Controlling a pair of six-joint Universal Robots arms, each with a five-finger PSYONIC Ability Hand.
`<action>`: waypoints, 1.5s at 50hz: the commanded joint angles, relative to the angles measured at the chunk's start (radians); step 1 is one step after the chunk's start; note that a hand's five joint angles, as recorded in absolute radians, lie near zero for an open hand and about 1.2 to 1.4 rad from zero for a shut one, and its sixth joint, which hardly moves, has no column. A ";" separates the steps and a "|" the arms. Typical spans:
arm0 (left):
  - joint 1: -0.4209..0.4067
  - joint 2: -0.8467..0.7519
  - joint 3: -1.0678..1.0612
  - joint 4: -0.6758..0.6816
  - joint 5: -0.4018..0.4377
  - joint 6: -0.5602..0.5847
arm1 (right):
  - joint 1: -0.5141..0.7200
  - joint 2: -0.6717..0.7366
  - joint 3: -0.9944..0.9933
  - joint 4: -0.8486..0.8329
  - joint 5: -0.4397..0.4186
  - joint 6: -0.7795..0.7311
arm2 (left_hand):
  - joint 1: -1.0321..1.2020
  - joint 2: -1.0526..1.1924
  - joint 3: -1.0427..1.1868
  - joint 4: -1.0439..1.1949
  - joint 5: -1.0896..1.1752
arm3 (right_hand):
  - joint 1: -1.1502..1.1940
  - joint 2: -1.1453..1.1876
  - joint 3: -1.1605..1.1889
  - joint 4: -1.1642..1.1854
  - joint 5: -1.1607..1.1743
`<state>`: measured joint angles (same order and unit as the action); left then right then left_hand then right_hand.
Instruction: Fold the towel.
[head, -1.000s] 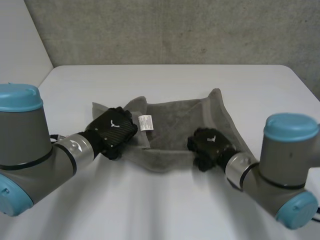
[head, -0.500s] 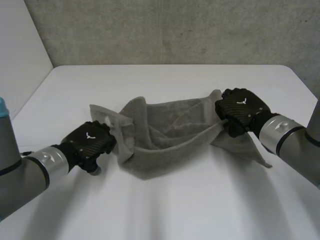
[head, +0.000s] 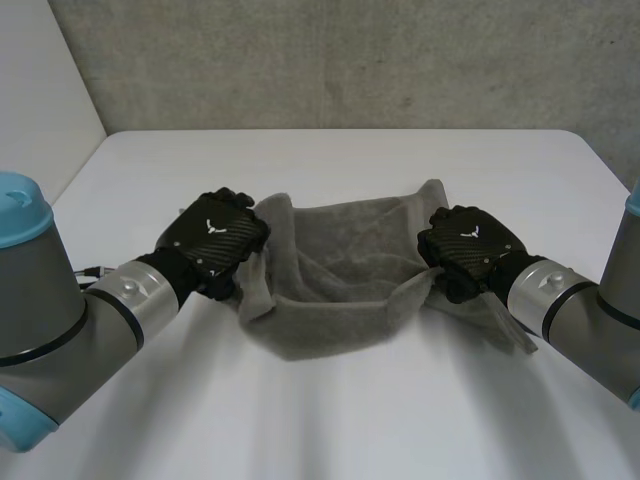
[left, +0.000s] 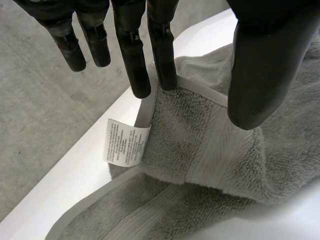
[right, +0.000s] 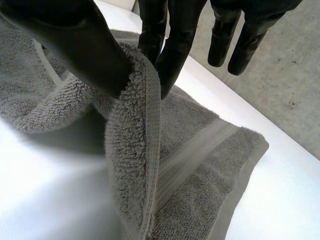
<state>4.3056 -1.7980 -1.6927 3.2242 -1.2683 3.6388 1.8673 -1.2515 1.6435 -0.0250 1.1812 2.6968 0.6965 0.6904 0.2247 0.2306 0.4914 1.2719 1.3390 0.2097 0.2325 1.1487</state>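
Head view: my left robot hand (head: 215, 240), open over towel, and right robot hand (head: 465, 248), pinching towel (head: 340, 255) edge, drew closer; towel slackened, fold underway.

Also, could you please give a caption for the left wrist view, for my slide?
Left hand open over a towel edge, beside its white label.

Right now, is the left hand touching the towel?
Not touching. The left wrist view shows the left hand open over a fold of the towel, beside the label.
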 joint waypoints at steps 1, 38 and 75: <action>0.003 -0.003 -0.016 0.005 -0.017 0.007 | 0.001 0.003 -0.001 0.000 0.001 0.000 | -0.090 -0.083 -0.050 -0.056 -0.059 | 0.124 0.057 -0.035 -0.058 0.073; -0.090 -0.069 -0.024 0.060 -0.016 0.144 | 0.000 0.043 0.003 0.002 -0.002 -0.008 | -0.465 -0.459 -0.050 -0.056 -0.435 | 0.124 0.057 -0.035 -0.058 0.073; -0.239 -0.336 0.108 0.126 -0.022 0.730 | -0.005 0.058 0.010 0.002 -0.002 -0.008 | -0.242 -0.236 -0.050 -0.056 -0.212 | 0.124 0.057 -0.035 -0.058 0.073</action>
<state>4.0671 -2.1272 -1.5854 3.3295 -1.2866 4.3600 1.8628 -1.1949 1.6538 -0.0230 1.1796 2.6891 0.4000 0.4020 0.2247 0.2306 0.2420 1.2730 1.3425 0.2098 0.2325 1.1487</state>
